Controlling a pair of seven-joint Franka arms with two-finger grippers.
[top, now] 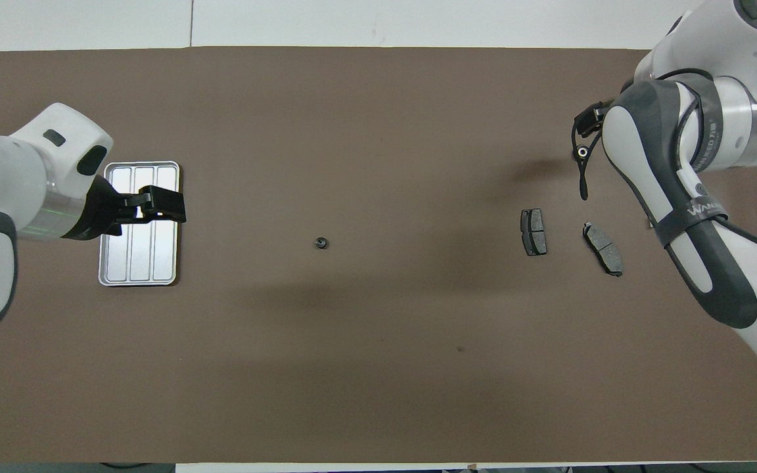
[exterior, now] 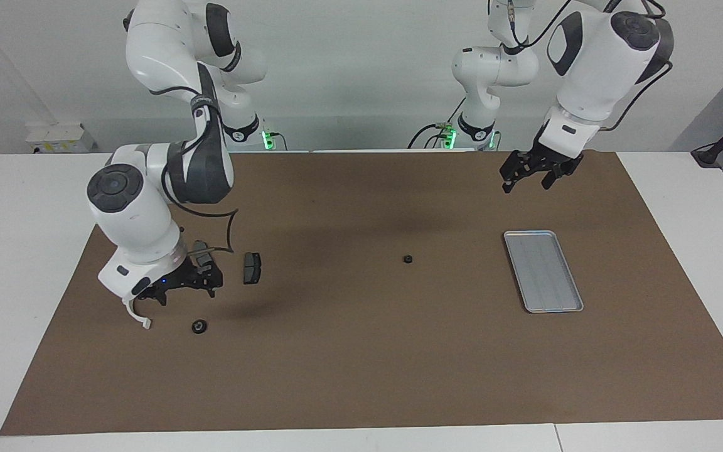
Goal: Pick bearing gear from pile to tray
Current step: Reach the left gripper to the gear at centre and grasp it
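The pile lies at the right arm's end of the mat. It holds a white curved bracket (exterior: 139, 316), a black round bearing gear (exterior: 199, 326) and two dark brake-pad plates (exterior: 251, 268) (top: 533, 231). My right gripper (exterior: 182, 290) hangs low over the pile, between the bracket and the plates; the overhead view hides it under the arm. A second small black round piece (exterior: 408, 258) (top: 321, 243) lies alone mid-mat. The silver tray (exterior: 542, 270) (top: 138, 263) is bare. My left gripper (exterior: 530, 177) (top: 163, 205) is open and empty, up in the air over the tray.
A brown mat (exterior: 361, 364) covers the table (exterior: 16, 207), whose white top shows at both ends. The right arm's elbow and forearm (top: 674, 197) hang over the pile's end of the mat.
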